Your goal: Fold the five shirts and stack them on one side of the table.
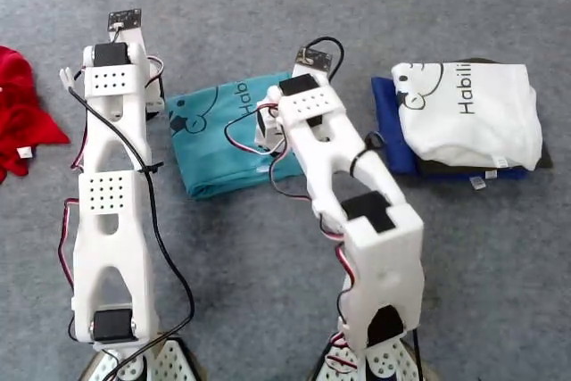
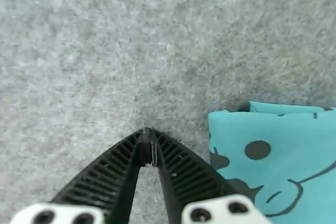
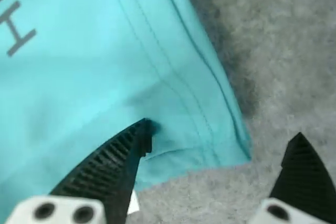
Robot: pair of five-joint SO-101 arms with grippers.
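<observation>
A folded teal shirt (image 1: 219, 136) lies on the grey carpeted table between the two arms. My right gripper (image 3: 223, 135) is open and hangs low over the teal shirt's (image 3: 79, 66) hemmed corner, one finger over the cloth and the other over the carpet. My left gripper (image 2: 147, 135) is shut on nothing, over bare carpet just beside the teal shirt's (image 2: 278, 166) printed edge. At the right, a folded white shirt (image 1: 468, 113) tops a stack on a blue shirt (image 1: 393, 136) and a dark one. A crumpled red shirt (image 1: 22, 118) lies at the left edge.
The grey carpet (image 1: 241, 274) covers the whole table. Both arm bases stand at the near edge, with loose cables along the left arm (image 1: 111, 211) and the right arm (image 1: 357, 194). Open carpet lies in front of the teal shirt and the stack.
</observation>
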